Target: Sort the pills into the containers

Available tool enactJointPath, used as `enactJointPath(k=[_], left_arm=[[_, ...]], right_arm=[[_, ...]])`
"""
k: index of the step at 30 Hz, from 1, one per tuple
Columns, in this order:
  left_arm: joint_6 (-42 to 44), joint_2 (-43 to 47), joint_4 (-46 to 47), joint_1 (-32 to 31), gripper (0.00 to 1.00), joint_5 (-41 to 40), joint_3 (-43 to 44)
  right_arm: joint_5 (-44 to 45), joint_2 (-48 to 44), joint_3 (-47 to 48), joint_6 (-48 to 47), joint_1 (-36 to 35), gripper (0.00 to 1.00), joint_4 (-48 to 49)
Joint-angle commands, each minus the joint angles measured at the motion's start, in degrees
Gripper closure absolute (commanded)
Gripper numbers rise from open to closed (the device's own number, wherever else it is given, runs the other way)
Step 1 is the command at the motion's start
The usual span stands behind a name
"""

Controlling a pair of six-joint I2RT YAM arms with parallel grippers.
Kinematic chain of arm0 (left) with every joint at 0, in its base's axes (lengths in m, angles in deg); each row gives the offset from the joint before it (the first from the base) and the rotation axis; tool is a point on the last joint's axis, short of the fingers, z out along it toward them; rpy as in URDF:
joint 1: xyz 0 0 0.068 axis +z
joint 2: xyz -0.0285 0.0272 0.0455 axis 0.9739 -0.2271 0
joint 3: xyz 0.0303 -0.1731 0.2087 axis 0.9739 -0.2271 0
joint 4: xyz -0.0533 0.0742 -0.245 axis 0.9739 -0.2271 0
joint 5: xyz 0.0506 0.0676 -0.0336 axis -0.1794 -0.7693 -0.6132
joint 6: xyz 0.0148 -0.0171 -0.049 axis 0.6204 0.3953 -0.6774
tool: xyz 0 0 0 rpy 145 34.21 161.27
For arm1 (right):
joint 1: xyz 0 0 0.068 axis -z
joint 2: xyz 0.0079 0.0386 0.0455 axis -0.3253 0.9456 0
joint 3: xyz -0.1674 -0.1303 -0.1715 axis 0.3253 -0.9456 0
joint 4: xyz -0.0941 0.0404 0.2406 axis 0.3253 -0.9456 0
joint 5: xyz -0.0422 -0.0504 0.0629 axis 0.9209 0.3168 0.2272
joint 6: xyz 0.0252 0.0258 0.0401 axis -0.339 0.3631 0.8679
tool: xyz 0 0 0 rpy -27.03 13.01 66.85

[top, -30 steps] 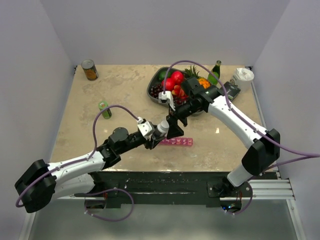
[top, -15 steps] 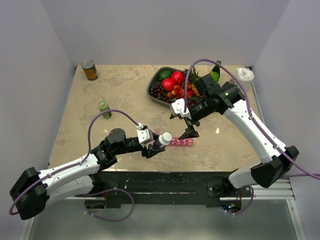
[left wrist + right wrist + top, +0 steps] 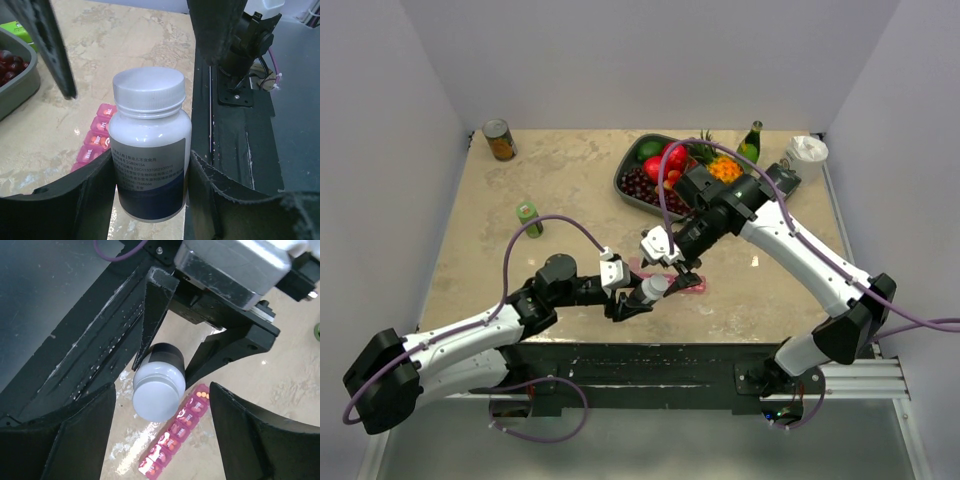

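Observation:
My left gripper [image 3: 642, 297] is shut on a white pill bottle [image 3: 652, 288] with a pale cap and a dark blue label band, held above the table. In the left wrist view the bottle [image 3: 150, 150] fills the gap between my fingers [image 3: 85, 200]. My right gripper [image 3: 678, 270] is open, its jaws on either side of the bottle's cap [image 3: 159, 397] with gaps on both sides. The pink containers strip [image 3: 692, 284] lies on the table under both grippers. It shows in the right wrist view [image 3: 175, 435] with orange pills in its compartments, and in the left wrist view [image 3: 95, 140].
A grey fruit tray [image 3: 625, 186] stands at the back, with a green glass bottle [image 3: 751, 142] and a white object [image 3: 807, 150] to its right. A can [image 3: 499, 139] stands back left, a small green can [image 3: 529, 218] at left. The black table edge [image 3: 650, 360] is just below the grippers.
My right gripper swung out to the right, then came back left over the bottle's cap. My left gripper moved the bottle a little toward the near edge.

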Motion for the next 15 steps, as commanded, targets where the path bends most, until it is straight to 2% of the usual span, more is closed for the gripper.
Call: enactJointPath(k=[1, 9, 15], left_arm=[[-0.37, 0.15, 2.22, -0.03, 1.0, 0.52, 3.11], [-1.16, 0.77, 3.19, 0.41, 1.0, 0.78, 2.67], [-1.42, 1.12, 3.45, 0.67, 1.0, 0.52, 2.49]], right_arm=[[3.55, -1.79, -1.25, 0.37, -1.35, 0.28, -2.68], [6.81, -2.5, -2.75, 3.36, -1.7, 0.39, -0.39], [6.9, -2.93, -2.84, 5.03, -1.71, 0.51, 0.66]])
